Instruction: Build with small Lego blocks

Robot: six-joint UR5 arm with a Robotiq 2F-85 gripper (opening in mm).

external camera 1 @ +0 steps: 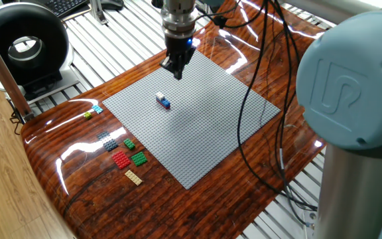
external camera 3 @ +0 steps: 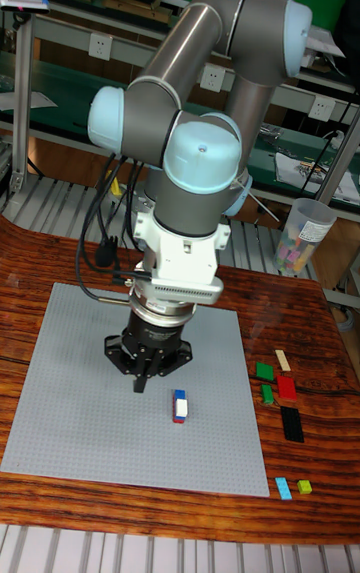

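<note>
Currently a small stacked Lego piece (external camera 1: 163,101), white on top with blue and a bit of red below, sits on the large square grey studded baseplate (external camera 1: 204,126), left of baseplate centre in the fixed view. It stands alone, nothing touching it.

Loose small Lego blocks lie on the glossy wooden tabletop (external camera 1: 78,172), just off the baseplate's left edge in the fixed view: dark grey plates (external camera 1: 108,141), a small green brick (external camera 1: 129,143), a larger green plate (external camera 1: 138,158), a red plate (external camera 1: 121,160), a tan plate (external camera 1: 133,177). A cyan piece (external camera 1: 97,109) and a yellow-green piece (external camera 1: 88,115) sit apart from that cluster, further along the same baseplate edge.

Black two-finger gripper (external camera 1: 176,72) hangs over the baseplate, beyond the stacked piece toward the baseplate's far corner, clear of it. Fingertips look close together with nothing visibly between them; the exact gap can't be told.
</note>
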